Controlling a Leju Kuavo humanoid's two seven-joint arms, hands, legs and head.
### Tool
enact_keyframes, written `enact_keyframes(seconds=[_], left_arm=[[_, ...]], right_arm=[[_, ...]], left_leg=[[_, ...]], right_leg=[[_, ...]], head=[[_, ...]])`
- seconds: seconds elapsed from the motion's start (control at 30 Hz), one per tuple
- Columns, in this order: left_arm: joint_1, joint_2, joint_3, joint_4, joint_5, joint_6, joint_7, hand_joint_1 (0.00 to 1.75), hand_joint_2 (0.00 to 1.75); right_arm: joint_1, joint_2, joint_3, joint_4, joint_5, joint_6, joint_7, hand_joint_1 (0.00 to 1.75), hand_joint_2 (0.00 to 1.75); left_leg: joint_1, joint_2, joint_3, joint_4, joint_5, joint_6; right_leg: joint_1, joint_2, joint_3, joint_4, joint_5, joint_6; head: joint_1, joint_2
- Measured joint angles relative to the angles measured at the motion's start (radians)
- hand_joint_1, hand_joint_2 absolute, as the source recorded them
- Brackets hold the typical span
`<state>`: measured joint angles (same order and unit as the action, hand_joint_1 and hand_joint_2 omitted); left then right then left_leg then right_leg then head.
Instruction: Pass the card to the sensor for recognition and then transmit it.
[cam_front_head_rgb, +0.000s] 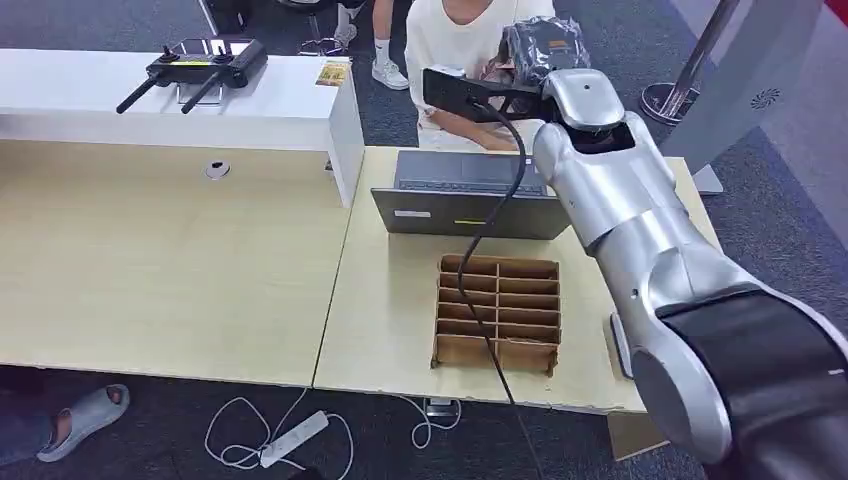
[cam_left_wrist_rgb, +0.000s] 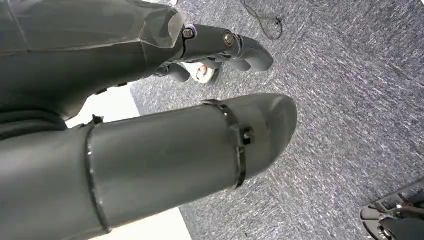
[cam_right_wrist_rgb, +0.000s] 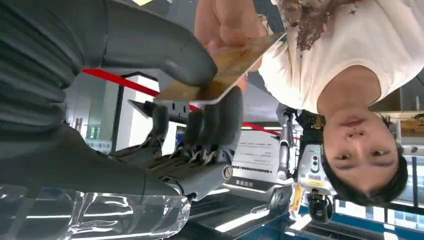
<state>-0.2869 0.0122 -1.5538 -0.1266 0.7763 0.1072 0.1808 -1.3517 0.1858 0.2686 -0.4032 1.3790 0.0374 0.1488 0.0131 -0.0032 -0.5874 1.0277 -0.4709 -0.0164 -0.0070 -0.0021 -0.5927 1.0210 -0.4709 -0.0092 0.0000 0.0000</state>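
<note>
Right hand (cam_right_wrist_rgb: 200, 125) pinched a thin tan-gold rectangular card (cam_right_wrist_rgb: 220, 70) between thick grey thumb and dark fingers; a person's hand (cam_right_wrist_rgb: 225, 25) in a white T-shirt also had hold of the card's other end. Card's long axis ran straight out from the robot's fingers toward the person, so the handover, by my read, hinged on letting go along that line. In the head view the right silver arm was stretched to the far right, past the grey laptop (cam_front_head_rgb: 465, 195) on the pale wooden surface (cam_front_head_rgb: 180, 270), toward the seated person. Left hand (cam_left_wrist_rgb: 220, 50) hung low over grey carpet, fingers open and empty, well away from the card. Brown cardboard divider tray (cam_front_head_rgb: 497, 312) sat nearer.
</note>
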Motion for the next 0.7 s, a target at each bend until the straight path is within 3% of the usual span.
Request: enact_keyframes(seconds=[0.7], left_arm=[[0.003, 0.0, 0.0, 0.0, 0.003, 0.016, -0.011, 0.0, 0.0]], right_arm=[[-0.003, 0.01, -0.021, -0.001, -0.009, -0.027, -0.045, 1.75, 1.75]], left_leg=[[0.0, 0.0, 0.0, 0.0, 0.0, 0.0]], right_leg=[[0.0, 0.0, 0.0, 0.0, 0.0, 0.0]], head=[[0.0, 0.0]])
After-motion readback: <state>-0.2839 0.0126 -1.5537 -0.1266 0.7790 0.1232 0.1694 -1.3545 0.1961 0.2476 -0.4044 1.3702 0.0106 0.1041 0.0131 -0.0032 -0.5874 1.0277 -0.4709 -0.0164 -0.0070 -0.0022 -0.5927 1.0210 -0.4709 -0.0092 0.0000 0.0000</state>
